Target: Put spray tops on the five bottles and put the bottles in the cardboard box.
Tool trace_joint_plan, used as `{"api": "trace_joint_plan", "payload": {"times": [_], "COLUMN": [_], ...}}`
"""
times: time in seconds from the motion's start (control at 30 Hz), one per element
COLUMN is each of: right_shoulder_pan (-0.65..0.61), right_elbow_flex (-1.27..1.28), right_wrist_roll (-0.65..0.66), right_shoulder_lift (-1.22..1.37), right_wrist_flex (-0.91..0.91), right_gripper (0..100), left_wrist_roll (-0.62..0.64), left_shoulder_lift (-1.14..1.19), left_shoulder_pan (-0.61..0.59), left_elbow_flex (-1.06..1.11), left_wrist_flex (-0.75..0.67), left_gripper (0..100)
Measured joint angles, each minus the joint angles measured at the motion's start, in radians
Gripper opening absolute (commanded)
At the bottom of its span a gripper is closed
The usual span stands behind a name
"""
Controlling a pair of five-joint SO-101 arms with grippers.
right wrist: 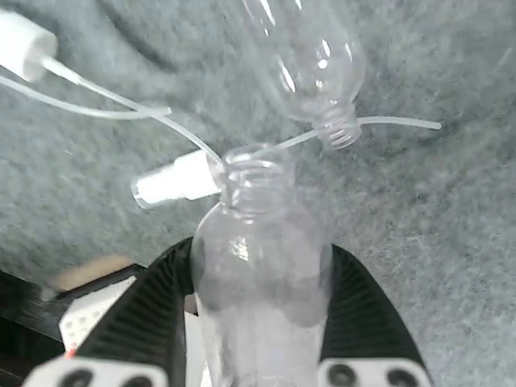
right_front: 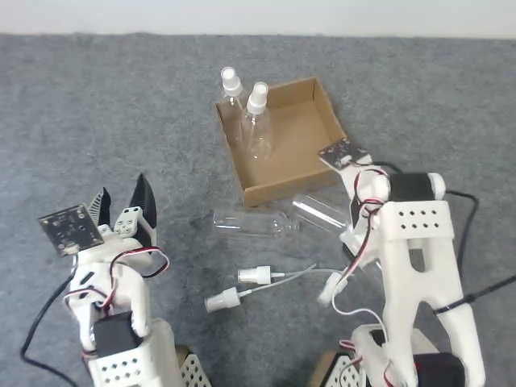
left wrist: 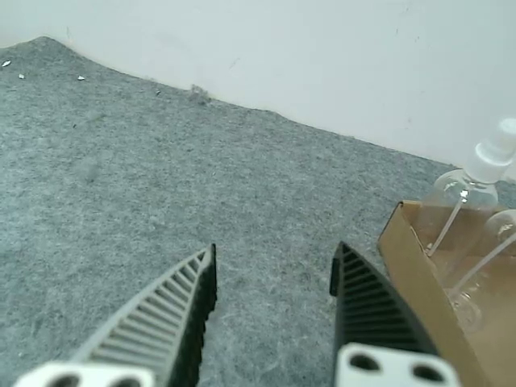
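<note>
1. Right fingers (right wrist: 153, 318) were clamped on a clear, uncapped bottle (right wrist: 258, 266) at the lower centre of the right wrist view.
2. Left fingers (left wrist: 173, 322) stood spread, holding nothing.
3. Two capped bottles (right_front: 260, 133) stood in the cardboard box (right_front: 282, 187), upper centre of the high view.
4. Another clear bottle (right_front: 250, 222) and three white spray tops (right_front: 256, 276) lay on the grey surface (right_front: 121, 105).

we take this for a small robotics lab bench. the table is spread with grey felt (right_front: 121, 105) that runs to a bare white wall (right_front: 258, 14) at 12 o'clock. two white printed arms stand on it, the left arm (right_front: 113, 286) at 7 o'clock and the right arm (right_front: 415, 238) at 5 o'clock, with loose red, black and white wires (right_front: 368, 222) and bare camera boards (right_front: 71, 228) at their wrists.
</note>
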Motion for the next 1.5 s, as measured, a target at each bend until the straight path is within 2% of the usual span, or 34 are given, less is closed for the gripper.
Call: {"api": "trace_joint_plan", "payload": {"times": [0.4, 0.77, 1.23, 1.5], "right_shoulder_pan": [-0.175, -0.348, -0.359, -0.359], "right_elbow_flex": [-0.060, -0.060, -0.058, 0.078], "right_wrist_roll": [-0.169, -0.204, -0.204, -0.204], "right_shoulder_lift": [-0.015, -0.293, -0.347, -0.350], "right_wrist_flex": [0.044, 0.051, -0.126, -0.259], "right_gripper": [6.2, 6.2, 6.2, 6.2], "left_wrist_roll": [0.000, 0.000, 0.000, 0.000], "left_shoulder_lift": [0.000, 0.000, 0.000, 0.000], "left_shoulder_pan": [0.000, 0.000, 0.000, 0.000], "left_elbow_flex": [0.000, 0.000, 0.000, 0.000], "left_wrist_flex": [0.000, 0.000, 0.000, 0.000], "left_gripper": [22, 22, 22, 22]}}
